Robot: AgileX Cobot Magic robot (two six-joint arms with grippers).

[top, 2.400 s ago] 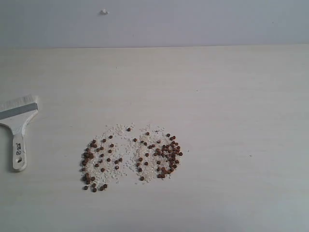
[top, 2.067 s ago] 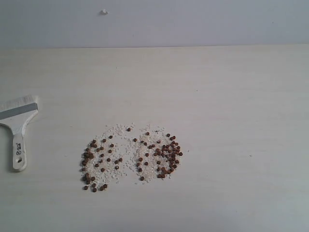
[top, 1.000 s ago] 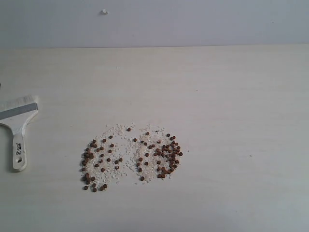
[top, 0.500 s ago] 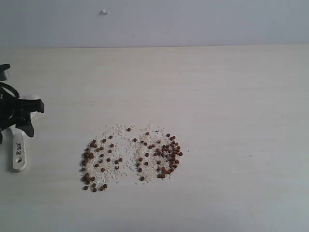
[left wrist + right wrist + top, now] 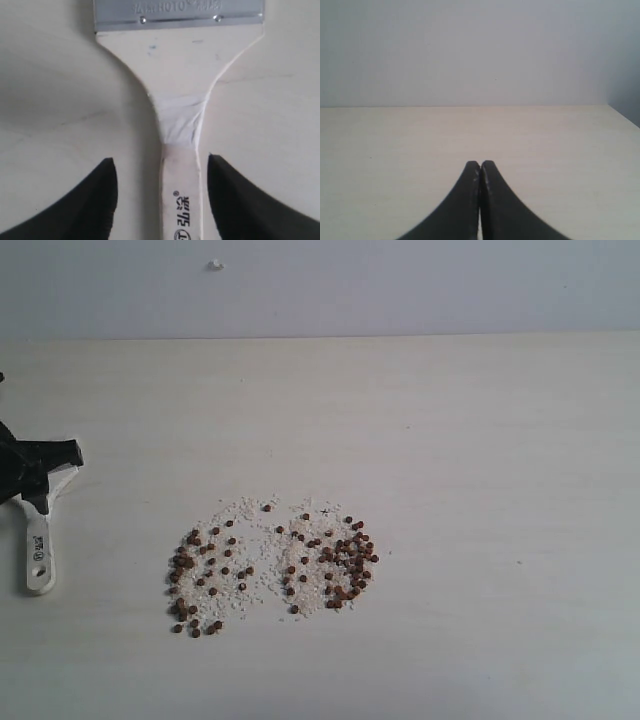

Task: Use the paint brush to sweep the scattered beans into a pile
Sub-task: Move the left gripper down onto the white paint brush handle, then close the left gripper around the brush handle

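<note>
Left wrist view: grab step. Saw left gripper part open, a jaw each side of paint brush handle, not touching. Saw right gripper shut tight, empty. Saw beans spread out, well right of brush. Needed next, prob.: squeeze handle, lift.

I have my left gripper at the far left edge of the exterior view. Only its black jaws and a bit of the wrist show there, and the rest of that arm is out of frame. It points downward. Seen from its own wrist camera, the left gripper has both dark jaws spread well apart, tips about level. My right gripper appears only in its wrist view, jaws pressed together tip to tip, aimed forward, clasping nothing.
</note>
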